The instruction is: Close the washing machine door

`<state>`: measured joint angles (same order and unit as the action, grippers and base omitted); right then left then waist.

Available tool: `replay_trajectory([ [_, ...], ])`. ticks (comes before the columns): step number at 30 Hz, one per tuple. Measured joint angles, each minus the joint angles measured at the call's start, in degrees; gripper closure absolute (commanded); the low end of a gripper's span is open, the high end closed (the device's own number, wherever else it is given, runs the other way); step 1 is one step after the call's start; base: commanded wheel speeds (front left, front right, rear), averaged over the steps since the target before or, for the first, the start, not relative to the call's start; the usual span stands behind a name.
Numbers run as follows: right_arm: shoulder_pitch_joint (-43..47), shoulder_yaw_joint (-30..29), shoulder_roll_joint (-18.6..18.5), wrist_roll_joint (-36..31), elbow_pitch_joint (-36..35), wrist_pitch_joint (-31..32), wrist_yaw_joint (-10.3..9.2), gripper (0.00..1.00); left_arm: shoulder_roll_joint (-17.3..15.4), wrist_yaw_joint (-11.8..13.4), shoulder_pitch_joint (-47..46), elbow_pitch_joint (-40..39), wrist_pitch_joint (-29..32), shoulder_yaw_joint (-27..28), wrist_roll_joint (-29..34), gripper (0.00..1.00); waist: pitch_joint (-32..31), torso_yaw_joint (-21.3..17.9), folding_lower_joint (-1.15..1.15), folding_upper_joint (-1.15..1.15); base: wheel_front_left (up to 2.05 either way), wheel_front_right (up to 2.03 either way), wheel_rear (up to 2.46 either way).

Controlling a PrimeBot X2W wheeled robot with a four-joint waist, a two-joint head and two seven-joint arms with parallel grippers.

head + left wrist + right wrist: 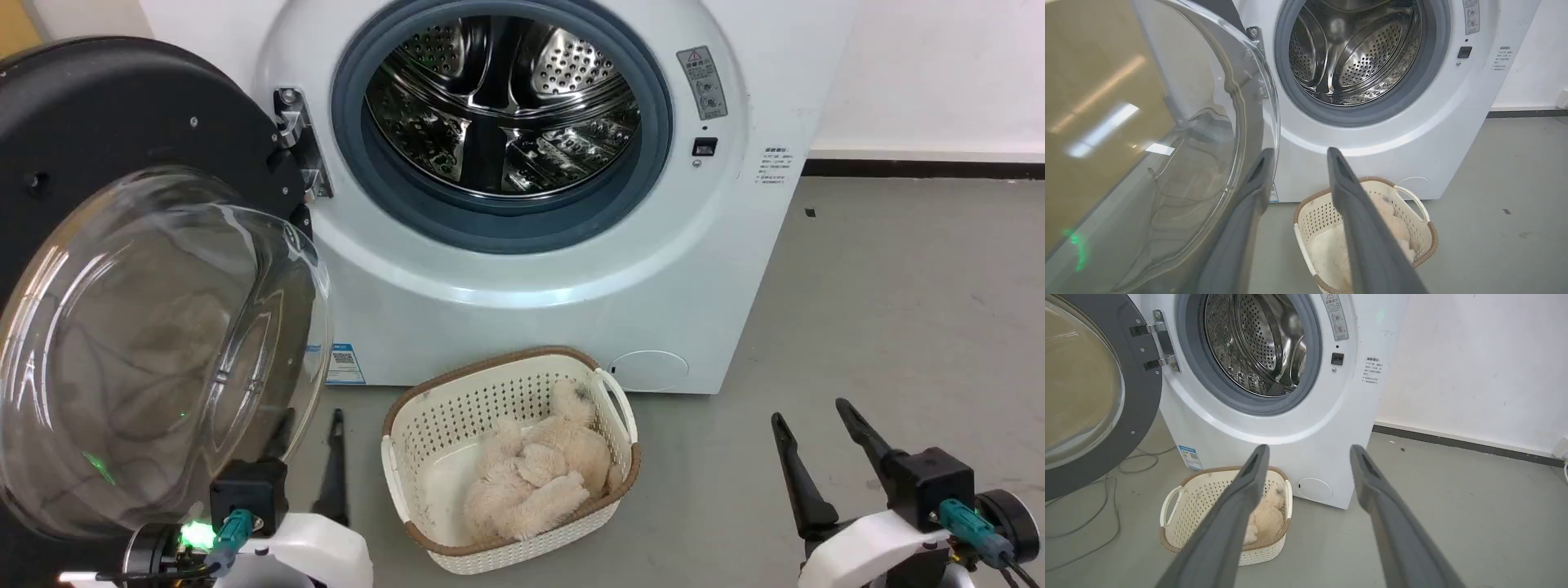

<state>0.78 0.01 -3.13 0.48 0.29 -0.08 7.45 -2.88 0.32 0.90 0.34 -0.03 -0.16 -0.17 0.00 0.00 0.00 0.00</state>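
- left gripper point(1300, 152): closest to us, low in front of the washing machine point(653, 269), off its hinge side. Its fingers point(335, 465) are about half spread with nothing clamped. One finger sits just outside the glass bowl point(163, 343) and the other is seen through the glass. We can't tell if either touches it.
- Why there: we judge the fingers straddle the bowl's lower edge so the arm can drag the door round towards the washing machine.
- right gripper point(808, 410): low in front of the washing machine's right corner, well apart from it. The fingers are about half spread and empty. We read it as parked out of the door's swing.
- door point(122, 106): hangs open to the left of the washing machine, out past its front. It is held by the metal hinge point(298, 135) on the left of the round recess.
- Door pointing: the disc stands upright. The matte inner face and the bowl bulge towards us and to the right, away from the washing machine's opening. Being round it has no long axis, so we note the upright hinge line as its turning axis.
- basket point(490, 365): on the floor point(898, 327), just in front of the washing machine's base and below the opening, with a plush toy point(539, 478) inside. We think it may lie close to the door's path.
- drum point(498, 106): empty steel, set back in the washing machine behind the grey rubber ring point(506, 233). Nothing blocks the opening.
- wall point(939, 73): behind the washing machine, to its right.
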Motion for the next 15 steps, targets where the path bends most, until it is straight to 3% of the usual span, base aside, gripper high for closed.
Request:
replay_trajectory([
  [15, 0.02, 0.18, 0.00, 1.13, 0.16, -1.51, 0.00, 0.00, 0.00, 0.22, 0.03, 0.20, -1.37, -0.20, -0.45, 0.00, 0.03, 0.44, 0.00, 0.00, 0.00, 0.00, 0.00],
])
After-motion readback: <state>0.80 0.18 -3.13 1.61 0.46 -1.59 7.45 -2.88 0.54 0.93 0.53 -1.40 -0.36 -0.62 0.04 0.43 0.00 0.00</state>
